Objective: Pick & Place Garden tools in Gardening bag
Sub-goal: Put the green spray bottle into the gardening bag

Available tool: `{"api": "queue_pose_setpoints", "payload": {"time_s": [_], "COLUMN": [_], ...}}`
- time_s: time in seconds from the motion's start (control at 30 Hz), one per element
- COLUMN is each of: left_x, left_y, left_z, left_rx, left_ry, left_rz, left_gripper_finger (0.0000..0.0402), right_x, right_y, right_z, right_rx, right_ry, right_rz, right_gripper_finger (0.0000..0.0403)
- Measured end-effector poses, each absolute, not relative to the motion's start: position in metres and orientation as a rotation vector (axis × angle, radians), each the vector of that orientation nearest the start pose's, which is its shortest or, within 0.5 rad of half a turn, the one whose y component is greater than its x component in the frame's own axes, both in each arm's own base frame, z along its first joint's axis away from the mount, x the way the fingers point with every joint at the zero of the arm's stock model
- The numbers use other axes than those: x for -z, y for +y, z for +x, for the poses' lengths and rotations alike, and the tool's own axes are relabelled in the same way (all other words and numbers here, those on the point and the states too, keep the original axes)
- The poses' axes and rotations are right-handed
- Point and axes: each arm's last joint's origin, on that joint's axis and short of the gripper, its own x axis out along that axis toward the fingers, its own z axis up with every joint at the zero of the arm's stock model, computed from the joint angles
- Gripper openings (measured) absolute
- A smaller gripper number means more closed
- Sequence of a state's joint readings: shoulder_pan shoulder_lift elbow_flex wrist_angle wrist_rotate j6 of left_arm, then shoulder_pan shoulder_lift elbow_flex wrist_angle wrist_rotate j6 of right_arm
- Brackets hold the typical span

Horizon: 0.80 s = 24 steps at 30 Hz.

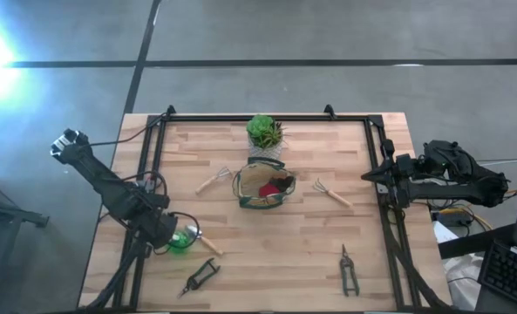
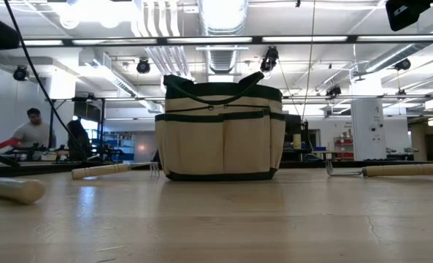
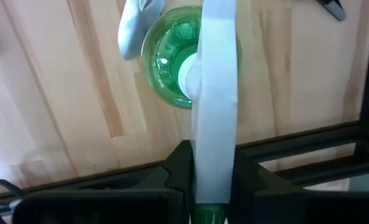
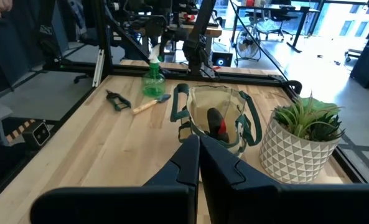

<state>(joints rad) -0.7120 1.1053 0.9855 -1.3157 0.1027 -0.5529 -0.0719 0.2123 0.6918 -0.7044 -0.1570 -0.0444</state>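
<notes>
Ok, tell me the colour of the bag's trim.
Dark green, on a tan gardening bag; the low view shows it best.

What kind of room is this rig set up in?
Most likely a robotics lab or open workshop, not a garden: exposed ceiling ducts and strip lights, a bare concrete floor around the framed wooden table, and workbenches with a seated person in the background.

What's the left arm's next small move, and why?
Probably lift straight up. The left gripper appears shut on the green-and-white spray bottle, which in the right wrist view stands upright on the table near its left edge. The gardening bag sits mid-table, open-topped, so the bottle needs height to clear its rim. The right gripper waits at the right edge.
</notes>
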Motion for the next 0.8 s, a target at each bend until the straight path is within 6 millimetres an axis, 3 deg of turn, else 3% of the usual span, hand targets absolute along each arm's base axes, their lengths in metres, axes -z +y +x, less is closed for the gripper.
{"api": "queue_pose_setpoints", "payload": {"time_s": [0.2,0.33,0.53,0.8], "left_x": [-0.275,-0.287,-0.323,-0.372], "left_y": [-0.11,-0.111,-0.111,-0.098], "left_z": [0.123,0.125,0.125,0.12], "left_rx": [0.215,0.212,0.207,0.064], "left_ry": [1.513,1.481,1.405,1.226], "left_rz": [-0.034,-0.079,-0.159,-0.183], "left_gripper_finger": [0.0054,0.0054,0.0054,0.0054], "right_x": [-0.304,-0.304,-0.304,-0.304], "right_y": [0.001,0.001,0.001,0.001], "right_z": [0.046,0.046,0.046,0.046], "right_rx": [-0.09,-0.09,-0.09,-0.09], "right_ry": [0.221,0.222,0.222,0.222], "right_rz": [-0.019,-0.019,-0.019,-0.019], "right_gripper_finger": [0.0008,0.0008,0.0008,0.0008]}}
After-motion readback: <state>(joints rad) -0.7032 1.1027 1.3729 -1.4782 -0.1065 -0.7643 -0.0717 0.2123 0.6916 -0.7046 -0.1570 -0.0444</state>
